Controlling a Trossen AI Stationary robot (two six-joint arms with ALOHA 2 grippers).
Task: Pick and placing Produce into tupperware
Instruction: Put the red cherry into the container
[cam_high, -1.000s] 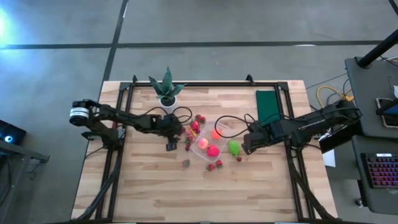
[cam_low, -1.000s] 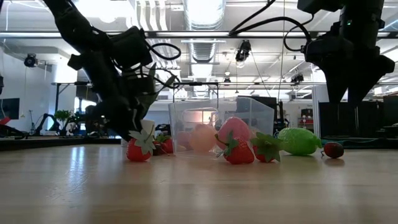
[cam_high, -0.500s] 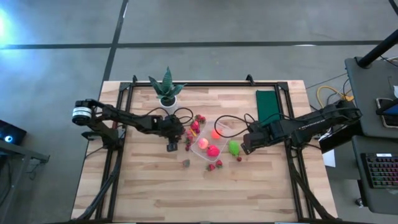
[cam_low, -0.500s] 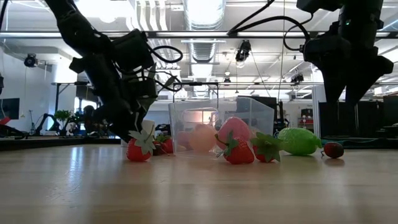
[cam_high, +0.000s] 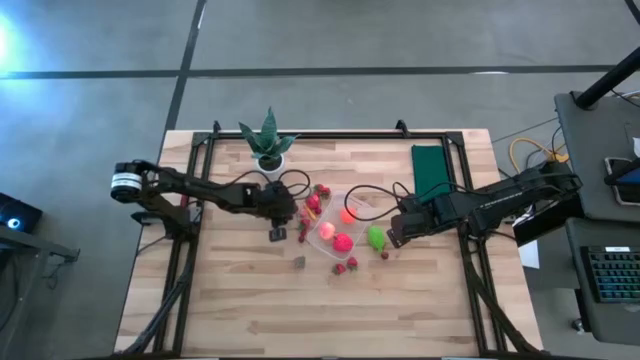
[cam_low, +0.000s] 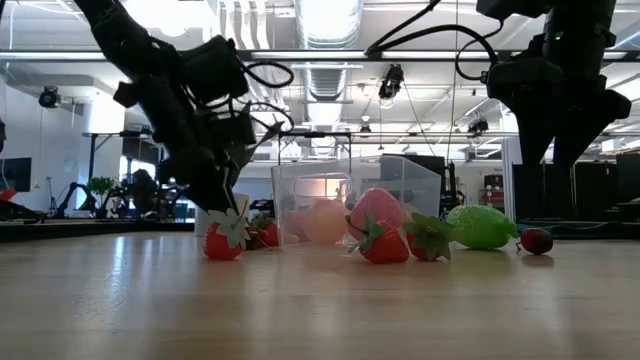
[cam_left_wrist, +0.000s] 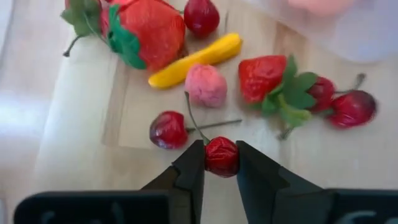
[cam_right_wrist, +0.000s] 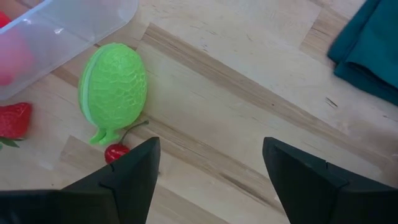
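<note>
The clear tupperware (cam_high: 334, 217) stands mid-table with pink, peach and orange pieces inside. More produce lies loose around it: strawberries (cam_low: 385, 241), a yellow piece (cam_left_wrist: 198, 59), a pink piece (cam_left_wrist: 207, 84), cherries (cam_left_wrist: 168, 130) and a green melon-like piece (cam_right_wrist: 114, 86). My left gripper (cam_high: 287, 222) is just left of the tub, shut on a small red cherry (cam_left_wrist: 222, 157). My right gripper (cam_right_wrist: 211, 180) hangs open above the table, right of the green piece, and touches nothing. My left gripper pinches the small red cherry by its round body (cam_left_wrist: 222, 167) between its two fingertips (cam_left_wrist: 191, 169). Its thin stem (cam_left_wrist: 194, 115) points away from the fingers. The fingers come from above, slanting toward the tub. Whether the cherry is clear of the table I cannot tell.
A spiky green plant in a white pot (cam_high: 267, 143) stands at the far edge, left of centre. A dark green cloth (cam_high: 432, 172) lies at the far right. A small strawberry (cam_high: 299, 262) sits alone toward the near side, with bare wood around it.
In the low view my left gripper has risen slightly from the table beside the left strawberry, and the white pot now shows behind it. The tub and the loose produce have kept their places.
</note>
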